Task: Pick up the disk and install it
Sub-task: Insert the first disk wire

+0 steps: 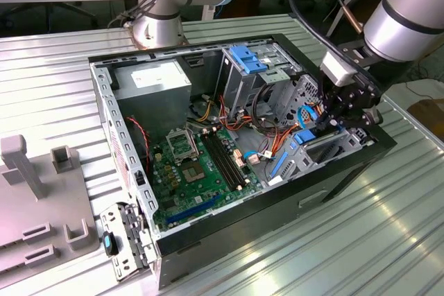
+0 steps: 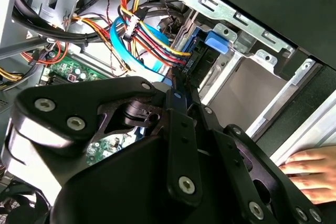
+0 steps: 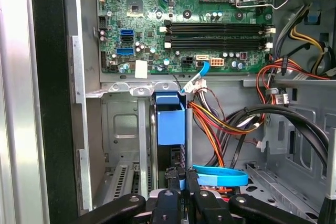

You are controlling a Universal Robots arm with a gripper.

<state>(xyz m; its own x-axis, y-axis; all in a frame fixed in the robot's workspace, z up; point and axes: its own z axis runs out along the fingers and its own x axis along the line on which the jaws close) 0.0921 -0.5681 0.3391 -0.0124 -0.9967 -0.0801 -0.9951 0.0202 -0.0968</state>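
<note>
- The exterior view looks down from above and off to one side at an open computer case [image 1: 208, 136] lying on a ribbed metal table [image 1: 361, 240], far enough back to take in the whole case and the arm.
- The first wrist view sits close inside the case, facing the green motherboard [image 3: 173, 19] beyond a drive cage.
- The second wrist view is closer still (its own black gripper [image 2: 176, 103] crowds the foreground), facing the cables [image 2: 142, 30].
- All three views share the case interior with its wiring.
</note>
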